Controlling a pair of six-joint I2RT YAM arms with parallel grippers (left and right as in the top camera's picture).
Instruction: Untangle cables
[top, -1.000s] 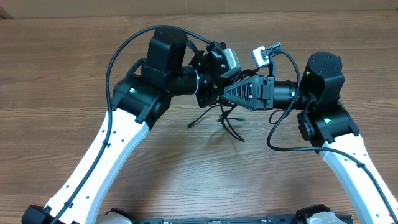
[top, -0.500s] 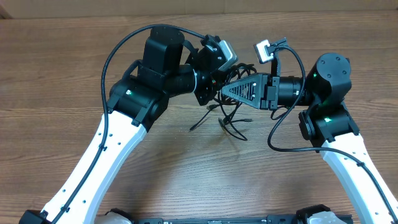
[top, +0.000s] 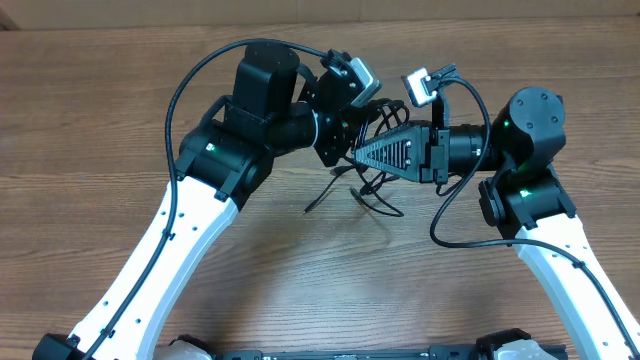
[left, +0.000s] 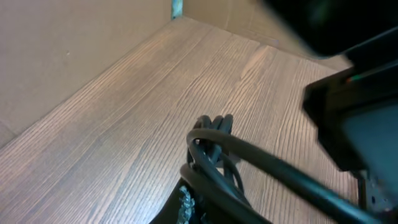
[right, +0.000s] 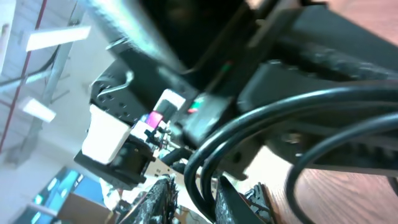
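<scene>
Black cables (top: 370, 188) hang in a tangle over the middle of the surface, raised between both arms, apparently so the strands can be drawn apart. The left end effector (top: 345, 140) is clamped shut on them. The right end effector (right: 198, 199) is narrow around strands — whether it pinches them is unclear, and the arm bodies hide the knot.

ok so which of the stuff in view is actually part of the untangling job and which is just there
Part of the job: thin black flexible cables; left gripper, shut on them; right gripper, partly open around strands.
Just there: brown wood-grain table; tan cardboard wall; thicker black wires fixed to the arms.
</scene>
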